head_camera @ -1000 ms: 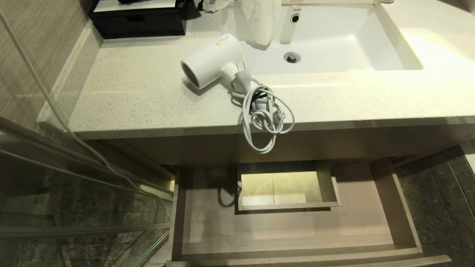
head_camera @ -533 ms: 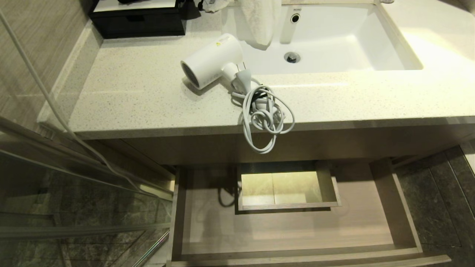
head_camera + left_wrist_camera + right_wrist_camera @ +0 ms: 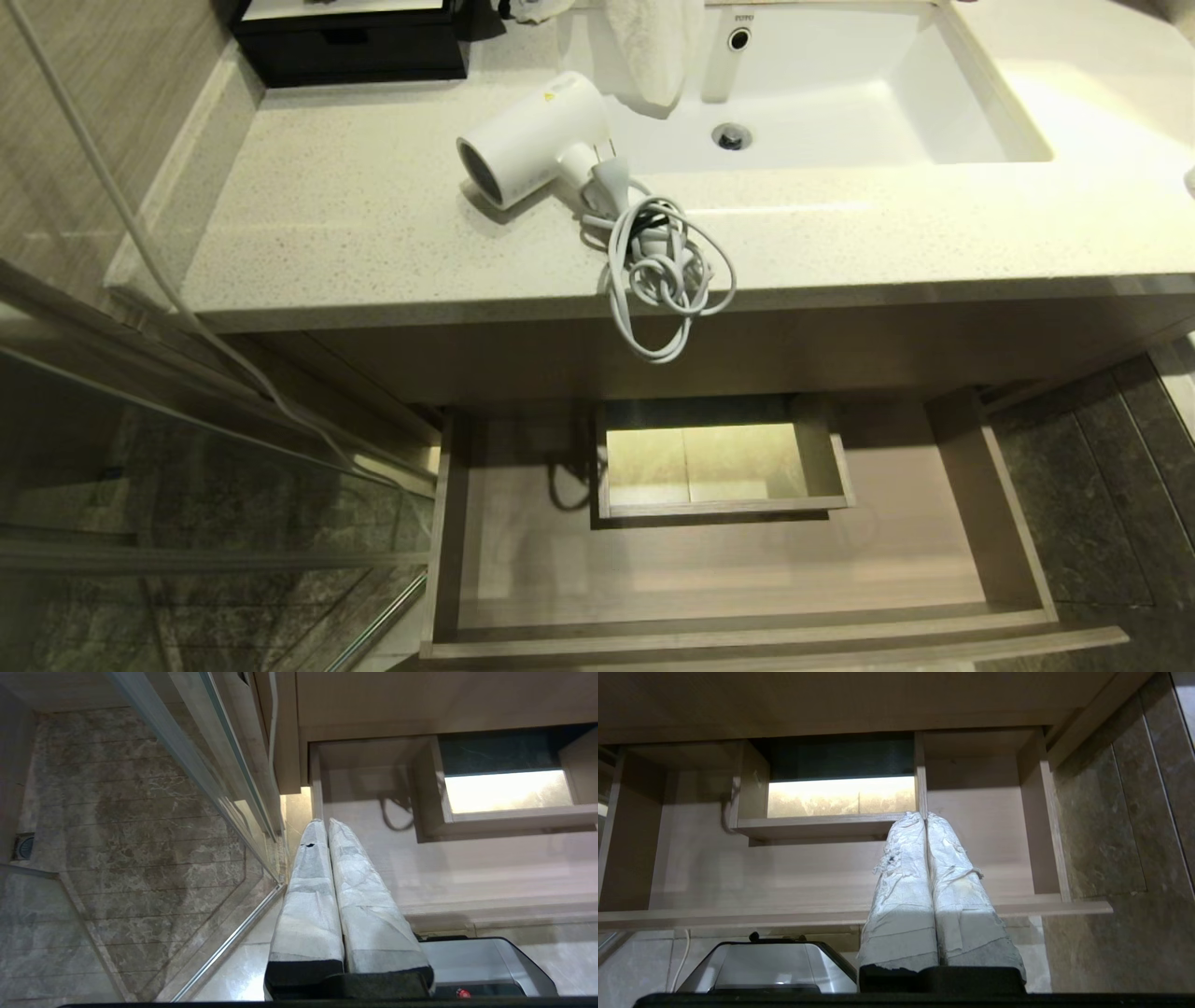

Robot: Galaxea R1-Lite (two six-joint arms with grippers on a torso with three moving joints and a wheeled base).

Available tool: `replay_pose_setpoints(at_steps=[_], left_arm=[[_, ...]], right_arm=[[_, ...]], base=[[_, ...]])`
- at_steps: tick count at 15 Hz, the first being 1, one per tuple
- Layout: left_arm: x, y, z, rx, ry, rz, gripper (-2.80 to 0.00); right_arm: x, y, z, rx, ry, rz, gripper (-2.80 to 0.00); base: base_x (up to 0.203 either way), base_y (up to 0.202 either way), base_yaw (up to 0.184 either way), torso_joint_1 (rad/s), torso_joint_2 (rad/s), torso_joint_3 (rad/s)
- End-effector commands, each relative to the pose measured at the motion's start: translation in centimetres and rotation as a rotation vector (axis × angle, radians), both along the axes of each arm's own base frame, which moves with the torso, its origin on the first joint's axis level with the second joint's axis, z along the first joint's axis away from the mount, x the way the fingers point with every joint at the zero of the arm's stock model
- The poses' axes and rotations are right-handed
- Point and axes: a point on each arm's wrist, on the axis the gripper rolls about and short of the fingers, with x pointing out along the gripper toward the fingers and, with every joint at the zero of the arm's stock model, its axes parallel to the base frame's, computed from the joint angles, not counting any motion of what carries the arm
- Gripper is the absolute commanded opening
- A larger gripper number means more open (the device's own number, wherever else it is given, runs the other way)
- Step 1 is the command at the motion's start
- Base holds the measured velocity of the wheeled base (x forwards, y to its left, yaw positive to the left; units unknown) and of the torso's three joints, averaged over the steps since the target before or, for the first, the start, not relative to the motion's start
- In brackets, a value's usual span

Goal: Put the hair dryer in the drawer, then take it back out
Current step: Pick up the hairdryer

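on the speckled countertop (image 3: pixel 355 224), just beside the white sink (image 3: pixel 840 103), the hair dryer (image 3: pixel 537 140) lies on its side: small, white, fat-barrelled, its bundled cord (image 3: pixel 658 271) looping over the counter edge. below, the drawer (image 3: pixel 747 569) stands open. the left gripper (image 3: pixel 327 823) and right gripper (image 3: pixel 926 816) hang low with fingers pressed together, holding nothing.

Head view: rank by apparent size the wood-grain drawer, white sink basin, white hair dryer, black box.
1. Light-brown wood-grain drawer, though it is farther from the camera
2. White sink basin
3. White hair dryer and black box: unsure, box cropped by the frame edge
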Motion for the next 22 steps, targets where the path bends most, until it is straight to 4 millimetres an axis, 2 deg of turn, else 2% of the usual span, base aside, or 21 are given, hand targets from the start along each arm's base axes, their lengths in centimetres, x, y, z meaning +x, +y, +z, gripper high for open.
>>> replay_pose_setpoints(at_steps=[1, 12, 15, 22], left_arm=[[-0.01, 0.00, 0.01, 0.000, -0.001, 0.000, -2.80], [-0.01, 0.00, 0.04, -0.005, -0.004, 0.002, -2.80], [-0.01, 0.00, 0.04, -0.005, -0.004, 0.002, -2.80], [0.00, 0.00, 0.06, -0.011, -0.006, 0.002, -2.80]], right_arm=[[0.00, 0.00, 0.01, -0.002, -0.002, 0.002, -2.80], [-0.01, 0.01, 0.07, -0.001, -0.005, 0.003, -2.80], [0.00, 0.00, 0.02, -0.001, -0.003, 0.002, -2.80], [0.00, 0.00, 0.01, 0.001, -0.002, 0.001, -2.80]], base=[[-0.075, 0.000, 0.000, 0.002, -0.01, 0.002], [0.000, 0.000, 0.000, 0.000, 0.00, 0.000], [0.000, 0.000, 0.000, -0.117, 0.27, 0.145], [-0.001, -0.003, 0.094, -0.016, 0.03, 0.012]])
